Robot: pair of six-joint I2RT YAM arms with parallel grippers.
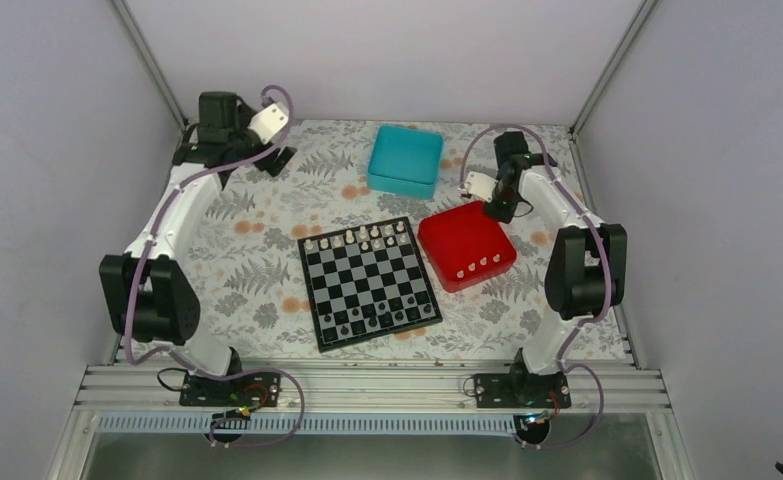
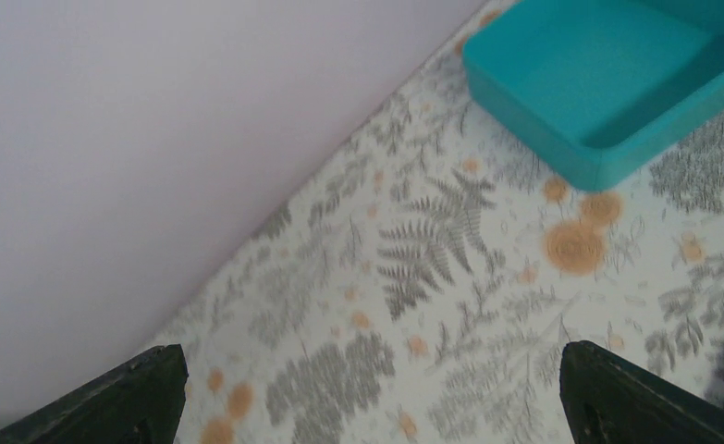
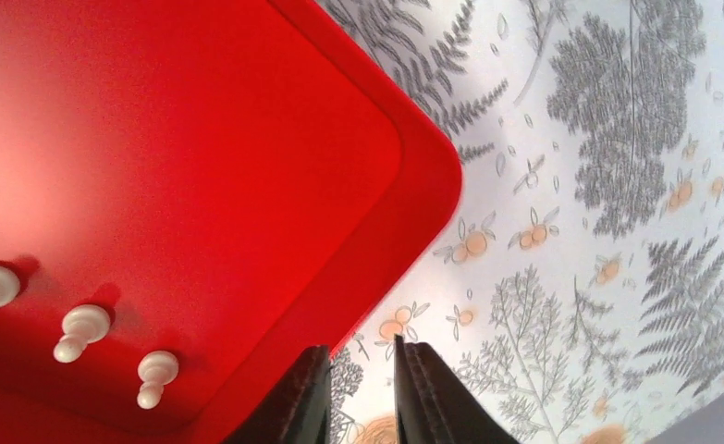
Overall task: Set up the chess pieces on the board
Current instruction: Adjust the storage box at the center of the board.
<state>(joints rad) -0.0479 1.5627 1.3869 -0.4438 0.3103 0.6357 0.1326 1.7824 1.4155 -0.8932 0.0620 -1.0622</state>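
The right tool (image 3: pixel 362 359) hovers at the corner of the red square plastic tray (image 3: pixel 201 139), narrowly parted and empty, probably lining up on the small white plastic chess pieces (image 3: pixel 80 331) inside. The black-and-grey checkered board (image 1: pixel 369 285) beside it is partly filled. The left tool (image 2: pixel 369 351) idles wide open, far off.

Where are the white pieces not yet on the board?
Top view: four chess pieces sit in a row in the red tray, along its near-right edge, right of the board.
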